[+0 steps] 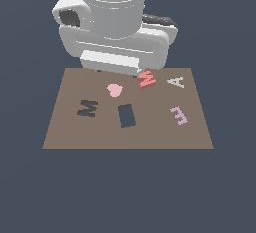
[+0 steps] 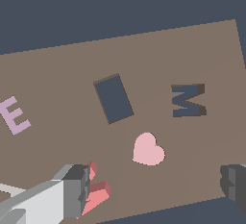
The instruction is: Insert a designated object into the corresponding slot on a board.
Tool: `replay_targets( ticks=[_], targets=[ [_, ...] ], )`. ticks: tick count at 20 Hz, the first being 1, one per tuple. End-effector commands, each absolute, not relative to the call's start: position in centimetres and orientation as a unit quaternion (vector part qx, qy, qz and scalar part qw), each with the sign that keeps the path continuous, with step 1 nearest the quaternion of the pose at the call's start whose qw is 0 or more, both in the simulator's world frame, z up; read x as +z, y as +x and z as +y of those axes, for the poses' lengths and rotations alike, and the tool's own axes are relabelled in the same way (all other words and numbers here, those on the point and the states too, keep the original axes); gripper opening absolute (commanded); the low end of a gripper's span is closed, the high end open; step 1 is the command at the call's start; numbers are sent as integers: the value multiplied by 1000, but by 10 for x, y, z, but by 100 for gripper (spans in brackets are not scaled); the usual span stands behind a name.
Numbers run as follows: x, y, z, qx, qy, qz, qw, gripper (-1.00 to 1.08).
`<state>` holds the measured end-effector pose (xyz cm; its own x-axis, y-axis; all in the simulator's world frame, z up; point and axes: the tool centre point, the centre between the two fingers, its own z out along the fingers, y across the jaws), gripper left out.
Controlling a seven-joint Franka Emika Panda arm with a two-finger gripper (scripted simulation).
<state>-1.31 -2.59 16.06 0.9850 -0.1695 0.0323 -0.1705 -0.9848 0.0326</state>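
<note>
**While the gripper stood wide, the M lay loose**

While the gripper (image 2: 158,189) hung with fingers (image 2: 77,189) spread wide and held nothing, the red M (image 1: 147,79) lay on the board (image 1: 75,132) upper centre of the exterior frame, beside one finger. Its slot (image 1: 87,108) sat well apart, centre-left, past the heart (image 1: 114,90).

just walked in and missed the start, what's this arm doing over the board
A single robot arm hangs low over the far edge of a brown board, working on the salmon-red M block. In the wrist view the gripper is open, one finger right beside the block, the other well apart from it, so nothing is gripped. The M-shaped slot is empty, with the pink heart between it and the block.
</note>
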Motion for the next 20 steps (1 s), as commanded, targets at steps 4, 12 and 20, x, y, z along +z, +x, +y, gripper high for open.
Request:
replay_targets(
  ticks=[4, 12, 20],
  targets=[
    [146, -27, -20, 13, 988, -150, 16, 100],
    [118, -52, -4, 9, 961, -275, 12, 100],
    [89, -73, 20, 5, 916, -401, 8, 100]
  ],
)
